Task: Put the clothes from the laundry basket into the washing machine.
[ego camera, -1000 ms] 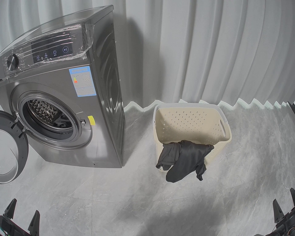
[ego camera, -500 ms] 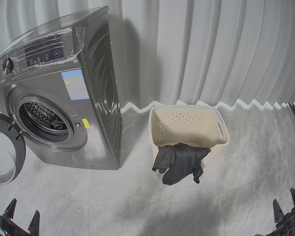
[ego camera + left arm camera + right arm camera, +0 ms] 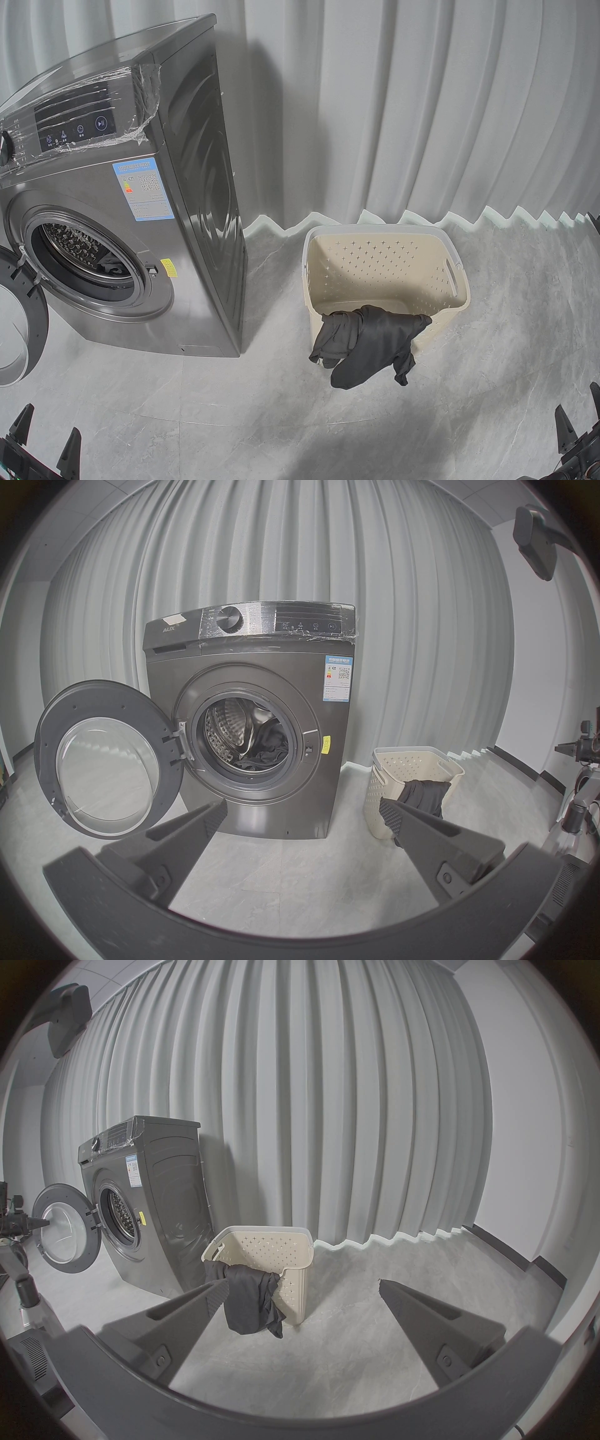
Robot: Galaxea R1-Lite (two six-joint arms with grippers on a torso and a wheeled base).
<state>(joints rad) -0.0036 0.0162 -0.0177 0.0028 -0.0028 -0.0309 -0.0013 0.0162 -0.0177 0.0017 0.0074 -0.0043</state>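
Head view: dark garment [image 3: 369,342] on laundry basket [image 3: 387,229] rim, far from wide-spread fingers [image 3: 67,451]

Left gripper [image 3: 301,807] and right gripper [image 3: 301,1287]: each carries two matt dark-grey fingers [image 3: 437,845], wedge-shaped and tapering to a tip with a finely ribbed inner face. A round recessed screw [image 3: 445,877] sits near each finger's base, above a broad, curved dark-grey bar [image 3: 300,936]. In the head view, the fingertips [image 3: 70,440] appear as black pointed spikes.
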